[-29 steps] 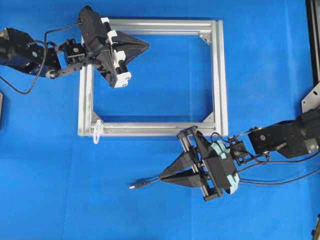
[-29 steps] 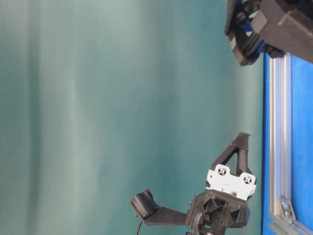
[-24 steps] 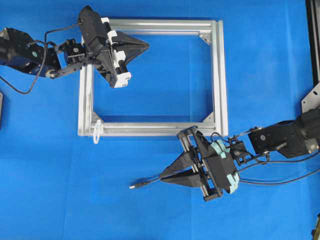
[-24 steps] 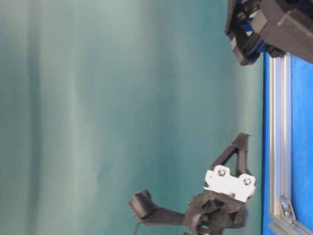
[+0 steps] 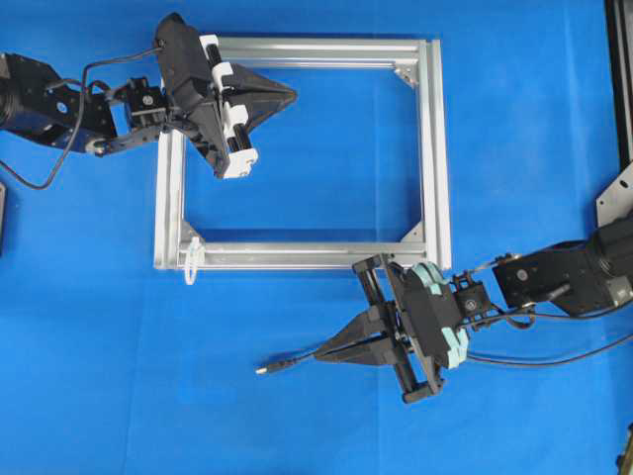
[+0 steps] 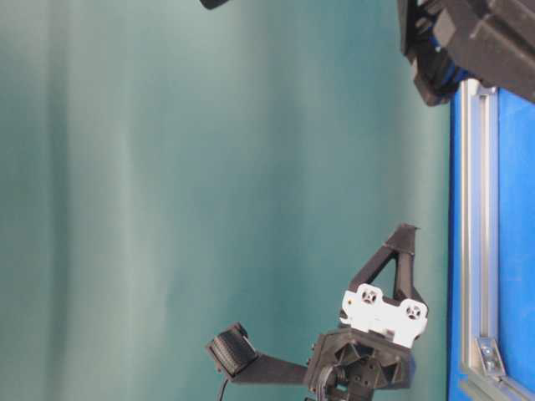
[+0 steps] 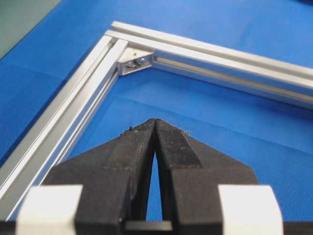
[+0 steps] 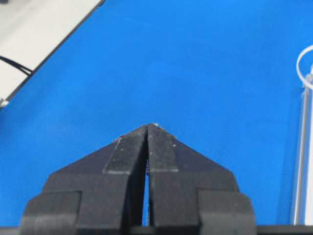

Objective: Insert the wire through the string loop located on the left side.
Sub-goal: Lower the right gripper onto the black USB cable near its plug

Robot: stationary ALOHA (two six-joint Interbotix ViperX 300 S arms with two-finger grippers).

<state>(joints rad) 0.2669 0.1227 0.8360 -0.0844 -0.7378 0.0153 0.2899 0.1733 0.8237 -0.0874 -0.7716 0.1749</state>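
The wire [image 5: 287,362] is laid along a nine-to-three axis, its plug end free at nine o'clock of the right gripper [image 5: 321,356], whose jaws are pinched shut on it. The string loop [image 5: 191,259] is found at eleven o'clock of the plug. The left gripper [image 5: 293,95], closed and empty, is held farther off.

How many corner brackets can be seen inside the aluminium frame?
3, seen from overhead: top right, bottom right and bottom left of the aluminium frame. The left gripper covers the top-left corner, so a fourth may be hidden there.
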